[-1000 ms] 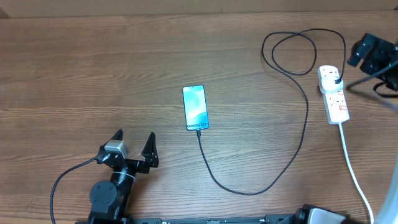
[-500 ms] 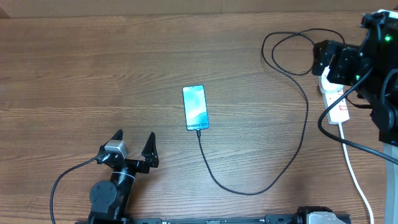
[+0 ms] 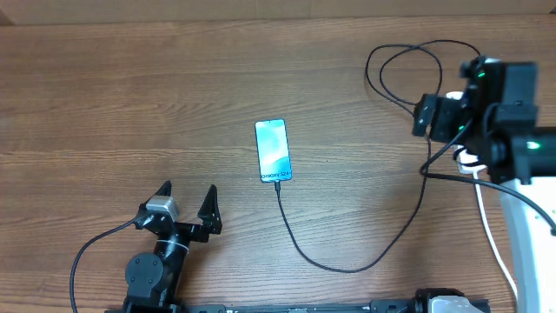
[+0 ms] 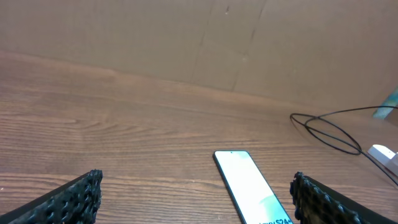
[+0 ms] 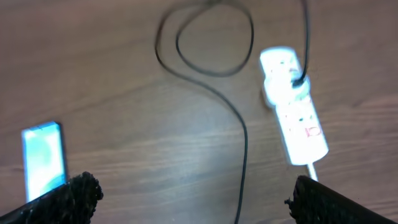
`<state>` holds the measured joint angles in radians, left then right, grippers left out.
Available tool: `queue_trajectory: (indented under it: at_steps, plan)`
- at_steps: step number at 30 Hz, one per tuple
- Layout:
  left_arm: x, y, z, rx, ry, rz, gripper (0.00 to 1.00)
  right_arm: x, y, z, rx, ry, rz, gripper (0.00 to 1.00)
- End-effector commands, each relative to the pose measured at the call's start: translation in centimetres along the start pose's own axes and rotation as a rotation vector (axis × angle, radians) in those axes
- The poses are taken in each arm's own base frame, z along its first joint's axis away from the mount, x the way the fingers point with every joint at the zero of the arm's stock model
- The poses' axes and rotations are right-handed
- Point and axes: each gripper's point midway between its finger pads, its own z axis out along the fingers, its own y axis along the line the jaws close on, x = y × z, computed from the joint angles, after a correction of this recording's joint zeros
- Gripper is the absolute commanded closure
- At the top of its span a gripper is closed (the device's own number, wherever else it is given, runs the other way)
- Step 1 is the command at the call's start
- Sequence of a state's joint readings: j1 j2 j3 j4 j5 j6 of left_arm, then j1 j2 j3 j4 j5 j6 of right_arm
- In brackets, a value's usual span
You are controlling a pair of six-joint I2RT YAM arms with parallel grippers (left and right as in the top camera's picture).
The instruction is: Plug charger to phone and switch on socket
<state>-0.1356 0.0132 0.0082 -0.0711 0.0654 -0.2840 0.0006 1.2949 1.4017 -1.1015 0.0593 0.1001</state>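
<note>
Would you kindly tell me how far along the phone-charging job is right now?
Done, it seems: the charger reaches the lower edge of the phone, and its plug sits in the socket. In hand: the right tool hovers open above the socket, holding nothing; the left tool rests open. Left: only drawing the right arm back to rest; whether the switch is on, I cannot tell.

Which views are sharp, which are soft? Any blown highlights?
Overhead: sharp, evenly lit, phone screen bright. Left wrist: sharp, phone screen washed out to near white. Right wrist: blurred throughout, socket glaring white with smeared markings, charger cable edges soft.
</note>
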Motion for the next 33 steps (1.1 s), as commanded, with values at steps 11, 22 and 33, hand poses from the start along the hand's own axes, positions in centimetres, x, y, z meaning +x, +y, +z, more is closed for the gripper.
queue_trajectory:
  at_steps: [11, 22, 33]
  plan:
    - [0.0, 0.4, 0.0, -0.019, -0.007, 0.019, 0.00, 5.3, 1.1, 7.1, -0.109, -0.080, -0.001, 0.00]
    - [0.0, 0.4, 0.0, -0.019, -0.007, 0.019, 0.00, 7.4, 4.4, 10.1, -0.358, -0.340, -0.046, 0.00]
    - [0.0, 0.4, 0.0, -0.019, -0.007, 0.019, 0.00, 11.9, 3.6, 10.7, -0.357, -0.358, -0.060, 0.00]
